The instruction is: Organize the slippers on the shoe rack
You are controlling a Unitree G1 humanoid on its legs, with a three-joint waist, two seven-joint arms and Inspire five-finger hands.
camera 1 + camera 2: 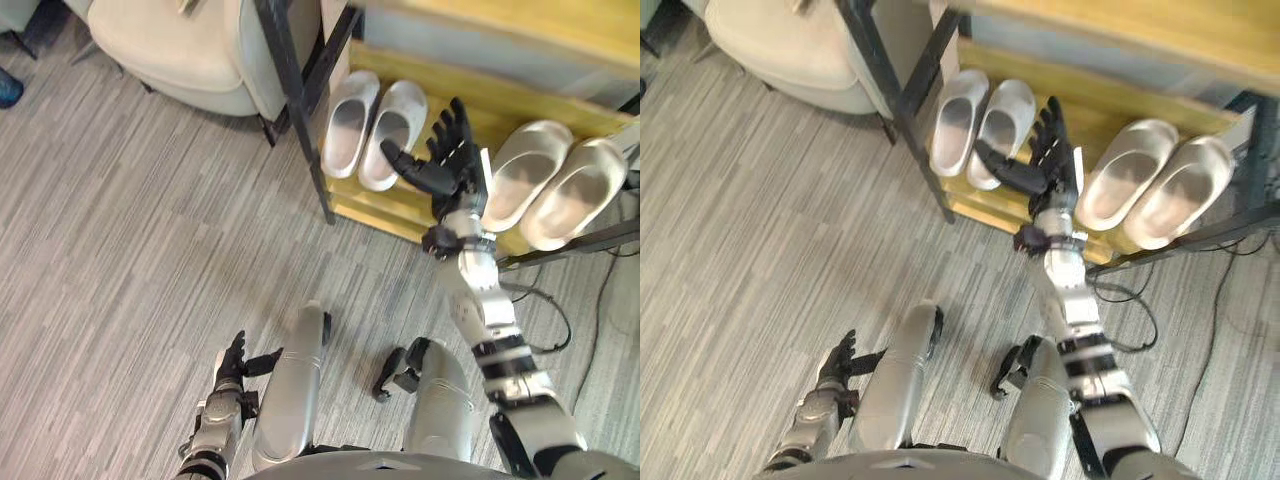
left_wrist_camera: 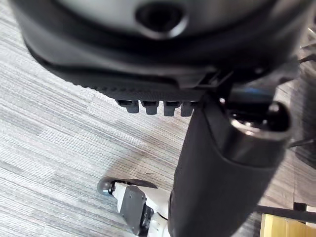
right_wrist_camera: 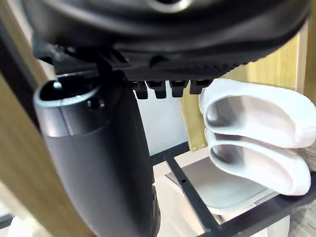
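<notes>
The right hand's (image 1: pixel 455 165) fingers (image 1: pixel 452 118) are straight and fanned apart, and the thumb (image 1: pixel 412 168) juts out toward 9 o'clock. It grips nothing. The hand hovers above the bare stretch of shelf between two pairs of slippers, with no visible contact with either.

Toward 10 o'clock from the palm lies the left pair (image 1: pixel 350 122), just past the thumb tip. Toward 3 o'clock lies the right pair (image 1: pixel 525 172). All four slippers are smooth, rounded, closed-toe slip-ons in a pale off-white moulded material. They lie sole-down, with each pair's two touching side by side.

They sit on the lower shelf of the shoe rack (image 1: pixel 372 205). Its boards are yellowish wood, held in a thin black metal frame (image 1: pixel 300 110), and a second board runs above.

The left hand (image 1: pixel 230 368) hangs low toward 7 o'clock, over the floor. Its fingers look relaxed and roughly straight and seem to hold nothing, though it shows small there.

The floor (image 1: pixel 140 240) is grey with fine streaked lines. A cream, padded armchair (image 1: pixel 180 50) stands at 11 o'clock beside the rack.
</notes>
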